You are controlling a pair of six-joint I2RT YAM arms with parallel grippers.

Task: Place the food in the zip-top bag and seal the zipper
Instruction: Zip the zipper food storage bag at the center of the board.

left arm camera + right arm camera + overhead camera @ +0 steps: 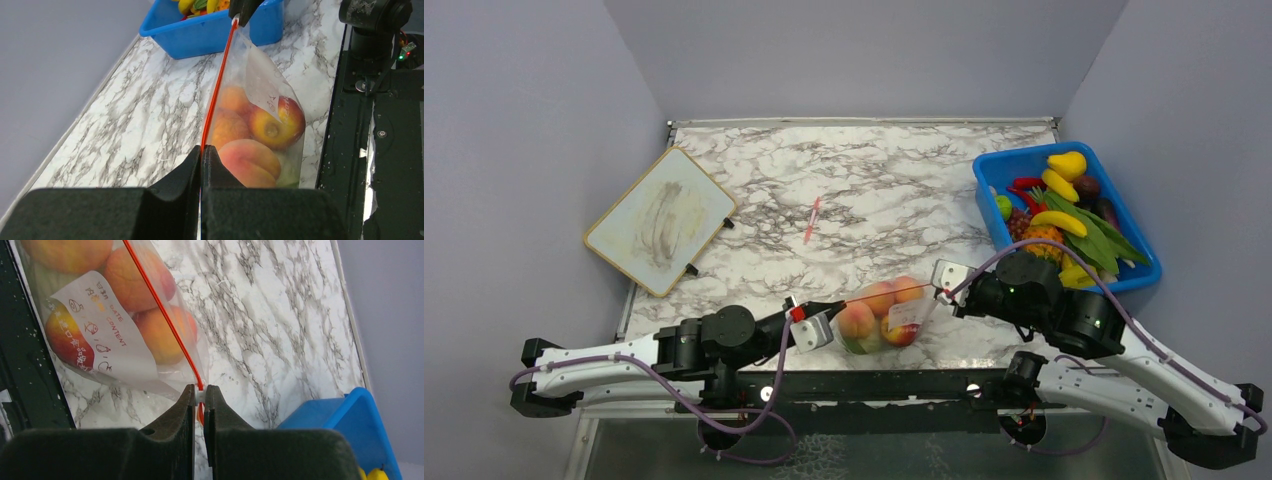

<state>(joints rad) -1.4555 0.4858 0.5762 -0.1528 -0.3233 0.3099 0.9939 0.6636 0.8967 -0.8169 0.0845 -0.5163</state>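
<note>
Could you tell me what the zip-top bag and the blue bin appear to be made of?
Zip-top bag: thin clear plastic film, glossy; fruit shows through and it creases. Blue bin: probably rigid moulded plastic, smooth with a slight sheen.

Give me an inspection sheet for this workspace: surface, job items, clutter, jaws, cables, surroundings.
Surface: white, grey-veined marble tabletop; no spills seen.
Job's things: clear crinkly plastic zip-top bag holds orange-red round toy fruits; red-orange zipper strip stretched taut.
Clutter: blue plastic bin of toy produce, right side; smudged whiteboard, left side; short pink stick, mid-table.
Jaws: left jaws and right jaws shut on opposite zipper ends.
Cables: lilac cables loop along both arms.
Surroundings: plain grey walls; nothing else seen.
</note>
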